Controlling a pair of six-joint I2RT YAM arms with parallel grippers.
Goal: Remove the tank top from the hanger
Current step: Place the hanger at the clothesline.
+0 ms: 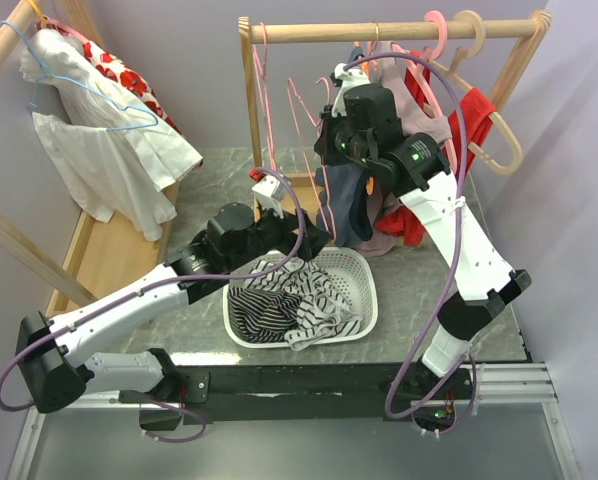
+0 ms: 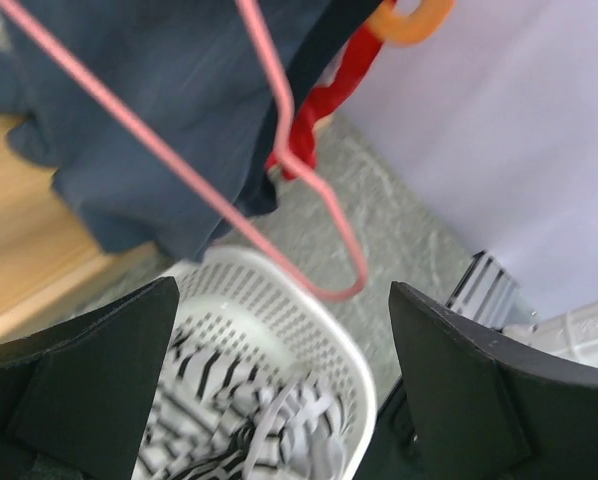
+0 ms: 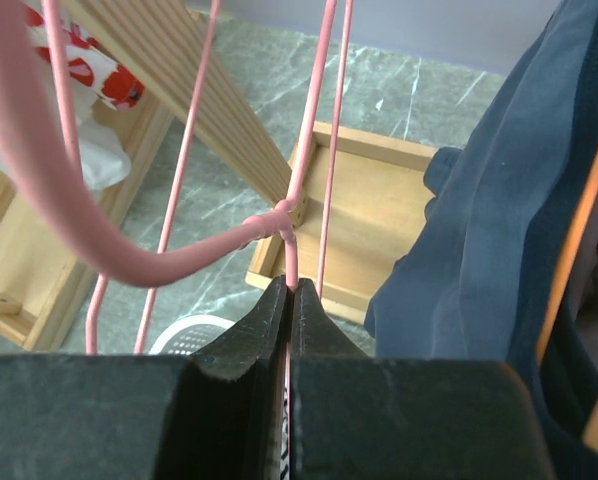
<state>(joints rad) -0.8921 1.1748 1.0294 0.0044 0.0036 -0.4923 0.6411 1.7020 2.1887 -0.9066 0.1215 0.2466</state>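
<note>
Right wrist view: right gripper (image 3: 289,292) pinched tight on the thin pink hanger (image 3: 291,215), just under the twist at its neck, no gap between the jaws. Beside it, to the right, another garment: dark blue cloth in loose folds, apparently carried on a separate orange hanger under the rack rail (image 1: 379,32).

Judged light, limp and easily stretched.

Left wrist view: adds detail missing from the right wrist. Lower corner of the hanger bare, lower edge of the cloth hanging above the white basket (image 2: 234,258) of striped laundry (image 2: 229,400), left gripper (image 2: 284,300) spread wide and holding nothing, below the cloth and not touching it.

Top external view: alone places both arms, right high near the rail, left low at the basket's rim.
</note>
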